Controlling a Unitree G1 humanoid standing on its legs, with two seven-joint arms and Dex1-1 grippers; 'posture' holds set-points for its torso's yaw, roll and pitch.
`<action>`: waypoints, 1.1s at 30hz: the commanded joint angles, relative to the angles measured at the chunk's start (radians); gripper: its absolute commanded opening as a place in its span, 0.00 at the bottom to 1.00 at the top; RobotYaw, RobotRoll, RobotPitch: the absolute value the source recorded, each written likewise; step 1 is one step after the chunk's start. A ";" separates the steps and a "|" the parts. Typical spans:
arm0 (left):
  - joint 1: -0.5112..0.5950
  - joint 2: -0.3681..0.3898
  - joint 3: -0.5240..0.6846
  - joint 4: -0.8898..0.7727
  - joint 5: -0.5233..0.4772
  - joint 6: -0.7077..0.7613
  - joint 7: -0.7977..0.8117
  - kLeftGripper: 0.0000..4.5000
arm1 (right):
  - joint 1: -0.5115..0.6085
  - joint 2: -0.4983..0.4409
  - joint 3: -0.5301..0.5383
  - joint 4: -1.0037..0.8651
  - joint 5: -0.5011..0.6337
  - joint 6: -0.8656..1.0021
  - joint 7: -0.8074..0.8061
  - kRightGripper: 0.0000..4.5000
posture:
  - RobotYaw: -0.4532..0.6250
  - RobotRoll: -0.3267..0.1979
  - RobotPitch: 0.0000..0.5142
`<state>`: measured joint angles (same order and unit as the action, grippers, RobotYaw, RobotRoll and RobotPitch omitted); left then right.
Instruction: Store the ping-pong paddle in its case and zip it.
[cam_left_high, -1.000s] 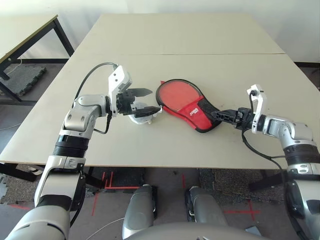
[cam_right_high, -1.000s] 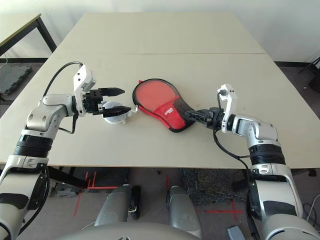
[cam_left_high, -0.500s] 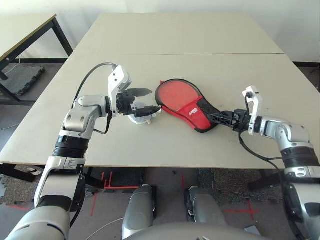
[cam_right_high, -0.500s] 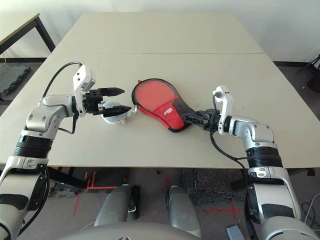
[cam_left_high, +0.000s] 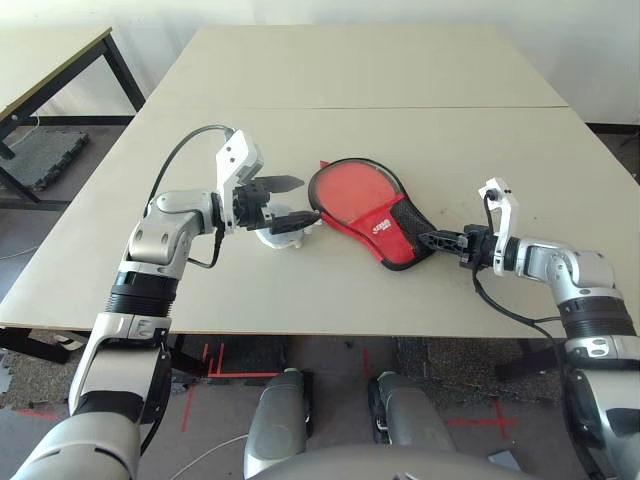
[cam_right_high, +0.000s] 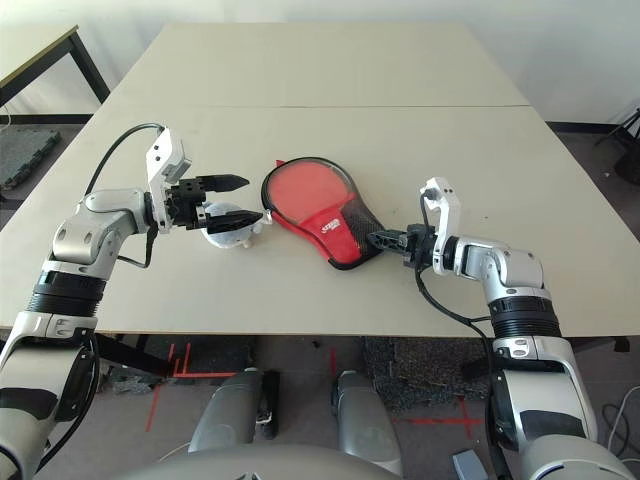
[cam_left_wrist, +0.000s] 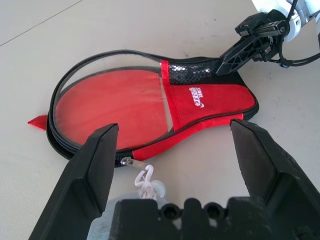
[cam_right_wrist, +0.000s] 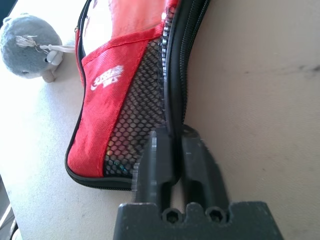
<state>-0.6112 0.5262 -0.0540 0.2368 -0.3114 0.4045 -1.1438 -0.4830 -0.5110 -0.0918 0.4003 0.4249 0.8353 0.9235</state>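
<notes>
On the counter (cam_left_high: 450, 150) lies the case (cam_left_wrist: 205, 102), red fabric with black edging, a white logo and a black mesh section, the paddle's red face (cam_left_wrist: 112, 105) showing through its clear window. The right jaws (cam_right_wrist: 172, 132) clamp its black edge beside the mesh; ahead of the left jaws (cam_left_wrist: 175, 125), spread apart, sits its rounded end, near the grey plush (cam_right_wrist: 30, 45).

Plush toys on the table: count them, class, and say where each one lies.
1. The pale plush toy sits on the table beside the case, on the robot's left, under the left gripper.
</notes>
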 joint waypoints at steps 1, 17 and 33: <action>0.005 -0.002 -0.010 -0.006 0.002 -0.008 0.007 1.00 | 0.026 0.013 0.030 0.023 -0.007 0.027 -0.008 0.00 | 0.51 0.62 0.18; 0.000 -0.014 -0.016 0.011 0.005 -0.022 0.009 1.00 | 0.138 -0.011 -0.017 -0.124 0.064 0.154 -0.027 0.00 | 0.50 0.62 0.16; -0.009 -0.028 -0.025 0.040 0.015 -0.043 0.006 1.00 | 0.146 -0.064 -0.036 -0.214 0.127 0.199 -0.047 0.00 | 0.49 0.62 0.18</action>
<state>-0.6163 0.4937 -0.0655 0.2648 -0.3078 0.3663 -1.1398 -0.3375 -0.5670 -0.1353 0.1958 0.5400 1.0105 0.8821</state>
